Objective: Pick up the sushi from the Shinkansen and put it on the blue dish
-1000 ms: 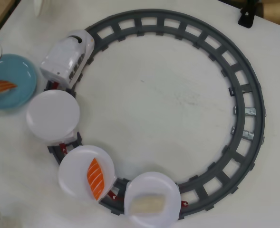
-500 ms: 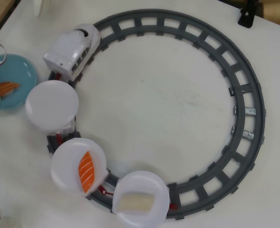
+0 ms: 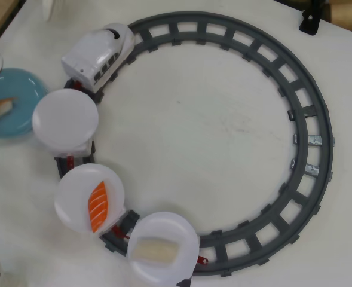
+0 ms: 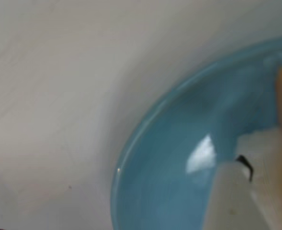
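In the overhead view one salmon nigiri (image 3: 0, 106) lies on the blue dish (image 3: 21, 89) at the worktop's (image 3: 199, 125) left edge. A second salmon nigiri (image 3: 97, 206) rests on the Shinkansen's (image 3: 98, 54) middle white plate (image 3: 74, 200), near the bottom-left corner. In the wrist view a pale finger (image 4: 234, 201) touches the first nigiri's white underside; whether the fingers grip it cannot be told.

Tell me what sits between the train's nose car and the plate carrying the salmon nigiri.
In the overhead view, an empty white plate sits between the Shinkansen and the plate holding the salmon nigiri.
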Controlling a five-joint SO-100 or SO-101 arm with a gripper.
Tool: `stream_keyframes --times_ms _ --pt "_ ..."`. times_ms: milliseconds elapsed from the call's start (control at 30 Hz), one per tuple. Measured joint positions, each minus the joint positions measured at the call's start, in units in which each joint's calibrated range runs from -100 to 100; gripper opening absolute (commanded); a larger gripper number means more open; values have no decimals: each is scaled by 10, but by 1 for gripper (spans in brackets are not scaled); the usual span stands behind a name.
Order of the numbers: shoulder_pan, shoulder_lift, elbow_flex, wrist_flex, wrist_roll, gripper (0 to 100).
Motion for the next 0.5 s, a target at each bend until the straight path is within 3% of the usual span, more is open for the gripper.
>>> stream_keyframes --times_ms 233,500 --pt "0 -37 18 0 -4 25" --pt "9 -144 149 0 -4 25"
